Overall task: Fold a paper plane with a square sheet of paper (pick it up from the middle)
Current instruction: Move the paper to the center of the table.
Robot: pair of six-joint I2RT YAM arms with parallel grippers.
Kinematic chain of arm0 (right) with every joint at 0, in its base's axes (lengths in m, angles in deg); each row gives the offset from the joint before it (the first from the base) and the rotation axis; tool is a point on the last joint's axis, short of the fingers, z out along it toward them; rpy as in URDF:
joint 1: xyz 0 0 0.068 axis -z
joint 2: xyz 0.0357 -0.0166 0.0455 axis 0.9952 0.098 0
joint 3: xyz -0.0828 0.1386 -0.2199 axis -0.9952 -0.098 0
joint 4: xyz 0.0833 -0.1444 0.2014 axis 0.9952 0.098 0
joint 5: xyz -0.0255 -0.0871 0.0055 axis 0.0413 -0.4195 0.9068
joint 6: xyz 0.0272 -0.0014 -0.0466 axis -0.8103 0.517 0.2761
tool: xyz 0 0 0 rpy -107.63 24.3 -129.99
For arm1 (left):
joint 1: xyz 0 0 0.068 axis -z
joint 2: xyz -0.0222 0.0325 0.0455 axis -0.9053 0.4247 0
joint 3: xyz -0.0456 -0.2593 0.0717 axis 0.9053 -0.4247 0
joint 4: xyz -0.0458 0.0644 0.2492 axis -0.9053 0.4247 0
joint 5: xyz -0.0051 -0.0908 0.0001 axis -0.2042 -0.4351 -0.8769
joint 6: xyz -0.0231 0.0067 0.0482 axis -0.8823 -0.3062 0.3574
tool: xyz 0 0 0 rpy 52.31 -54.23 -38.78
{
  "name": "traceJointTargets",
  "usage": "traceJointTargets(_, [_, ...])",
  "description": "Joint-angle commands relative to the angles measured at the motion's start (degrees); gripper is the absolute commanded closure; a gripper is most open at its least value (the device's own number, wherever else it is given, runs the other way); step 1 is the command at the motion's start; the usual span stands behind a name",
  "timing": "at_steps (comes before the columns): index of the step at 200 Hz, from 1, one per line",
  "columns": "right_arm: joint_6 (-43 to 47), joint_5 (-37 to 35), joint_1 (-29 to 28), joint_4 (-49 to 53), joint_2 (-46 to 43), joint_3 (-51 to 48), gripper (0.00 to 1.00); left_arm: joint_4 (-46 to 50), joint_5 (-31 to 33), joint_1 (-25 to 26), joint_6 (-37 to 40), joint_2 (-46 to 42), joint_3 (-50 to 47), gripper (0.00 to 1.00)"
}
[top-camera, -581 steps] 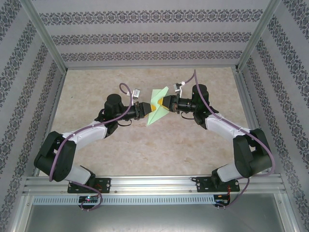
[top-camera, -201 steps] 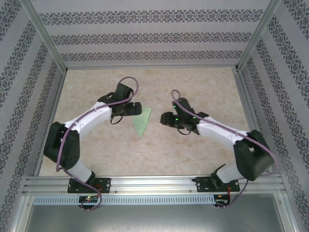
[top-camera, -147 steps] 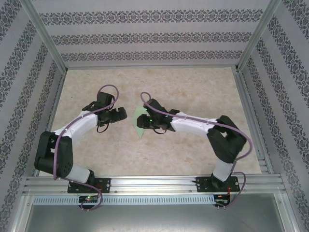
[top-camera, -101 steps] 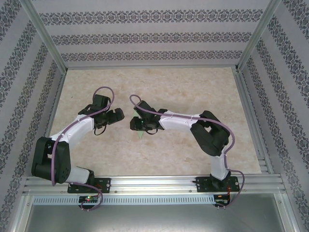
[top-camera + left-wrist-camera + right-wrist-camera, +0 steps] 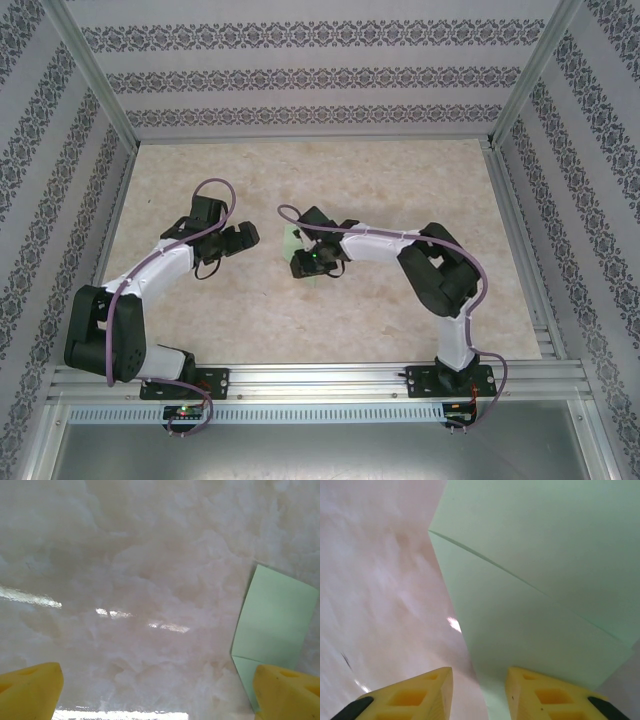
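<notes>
The pale green folded sheet of paper lies flat on the table, mostly hidden under my right gripper. In the right wrist view the paper shows a long crease. Its left edge runs down between the two yellow fingers of my right gripper, which stand apart just above it, partly open. My left gripper hovers to the left of the paper, wide open and holding nothing. In the left wrist view the paper sits at the right, by the right fingertip of my left gripper.
The marbled beige table is fenced by aluminium rails and patterned walls. The right arm reaches far left across the middle of the table.
The right arm swung left across the table until its gripper came over the paper, and its fingers opened partway. The left gripper drew back to the left and opened wider.
</notes>
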Motion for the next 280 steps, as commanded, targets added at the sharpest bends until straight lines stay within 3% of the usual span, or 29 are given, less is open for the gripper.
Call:
traceJointTargets(1, [13.60,0.90,3.84,11.03,-3.62,-5.30,0.66,-3.50,-3.78,-0.79,0.07,-1.91,-1.02,0.02])
traceJointTargets(19, [16.25,1.22,5.85,11.31,-8.71,-6.77,0.66,-4.19,-5.27,-0.78,-0.18,-2.56,-1.73,0.02])
traceJointTargets(41, [12.54,3.71,6.29,7.43,-13.65,-6.47,0.63,-5.12,-7.05,-0.65,-0.83,-2.91,-2.33,0.02])
traceJointTargets(76, [-10.28,-5.53,5.61,-2.58,-15.71,-8.48,0.61,-7.58,-10.20,0.59,-2.96,-2.83,-3.54,0.02])
traceJointTargets(97, [-16.71,-12.99,3.71,-4.37,-14.61,-8.43,0.60,-8.73,-10.58,1.55,-4.29,-2.64,-4.22,0.02])
traceJointTargets(169, [-19.80,-15.18,3.35,-2.01,-6.23,-3.76,0.60,-9.69,-11.26,4.45,-6.03,-1.22,-3.92,0.02])
traceJointTargets(221, [-16.91,-13.44,3.51,-5.72,-11.27,-5.97,0.60,-12.64,-14.18,7.85,-8.78,0.66,-4.16,0.03])
traceJointTargets(280, [-23.16,-13.27,4.05,-10.82,-15.41,-13.70,0.63,-19.87,-17.96,12.73,-14.57,2.86,-5.81,0.11])
